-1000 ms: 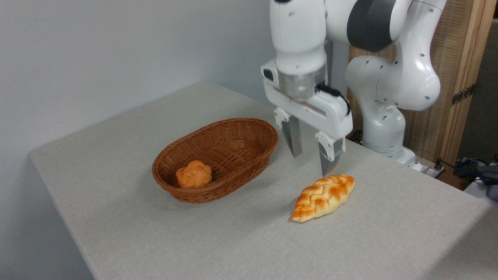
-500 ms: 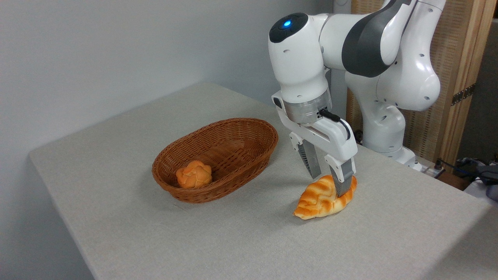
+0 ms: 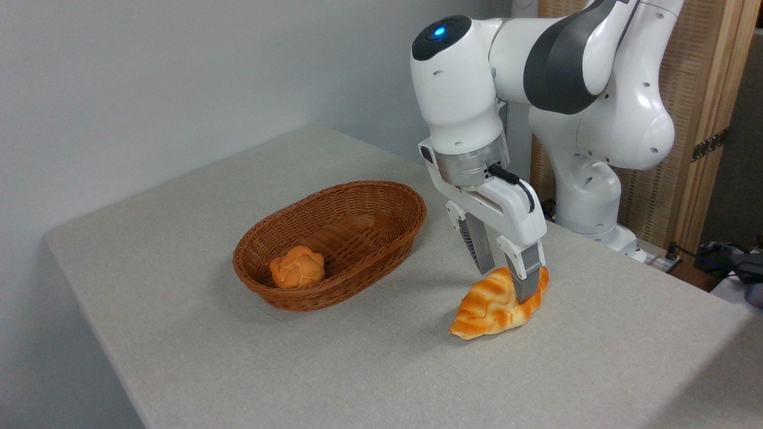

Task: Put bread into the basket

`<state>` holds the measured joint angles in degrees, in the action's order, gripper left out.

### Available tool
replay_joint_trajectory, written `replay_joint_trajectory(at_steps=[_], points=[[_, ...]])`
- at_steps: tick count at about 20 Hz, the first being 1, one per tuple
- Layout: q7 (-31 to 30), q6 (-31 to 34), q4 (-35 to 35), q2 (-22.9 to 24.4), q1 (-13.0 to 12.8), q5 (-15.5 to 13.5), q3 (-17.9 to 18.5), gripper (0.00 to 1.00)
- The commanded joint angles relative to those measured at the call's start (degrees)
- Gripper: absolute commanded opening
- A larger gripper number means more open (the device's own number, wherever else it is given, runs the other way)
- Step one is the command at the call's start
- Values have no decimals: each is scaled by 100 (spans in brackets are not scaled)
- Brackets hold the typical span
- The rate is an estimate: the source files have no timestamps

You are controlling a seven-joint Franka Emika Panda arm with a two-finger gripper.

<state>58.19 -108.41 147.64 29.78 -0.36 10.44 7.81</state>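
Observation:
The long braided bread (image 3: 484, 305) lies on the table to the right of the basket, tipped up on its edge and pressed at its right end. My gripper (image 3: 506, 285) points down and is open at that end. One finger (image 3: 524, 274) presses on top of the loaf and the other finger (image 3: 478, 243) is behind it. The loaf's pointed left tip still seems to touch the tablecloth. The oval brown wicker basket (image 3: 356, 189) stands a short way to the left, apart from both the bread and the gripper.
A small round orange knotted roll (image 3: 297, 268) sits in the near-left end of the basket. The grey table (image 3: 369, 369) ends close to the right of the bread. The arm's white base (image 3: 587, 196) stands behind, before a wooden panel.
The gripper came down from above the loaf and its open fingers pressed on the right end. The loaf went from lying flat to pressed and tipped on edge.

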Motion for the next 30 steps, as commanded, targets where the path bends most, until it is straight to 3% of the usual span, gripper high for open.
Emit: replay_joint_trajectory(at_steps=[1, 18, 21, 30], points=[[280, -75, -43, 54, 10, 90, 19, 100], [667, -66, -43, -33, 18, 37, 19, 100], [983, -66, -43, -33, 176, 55, 28, 100], [1019, -162, 27, -130, 81, 37, 10, 100]])
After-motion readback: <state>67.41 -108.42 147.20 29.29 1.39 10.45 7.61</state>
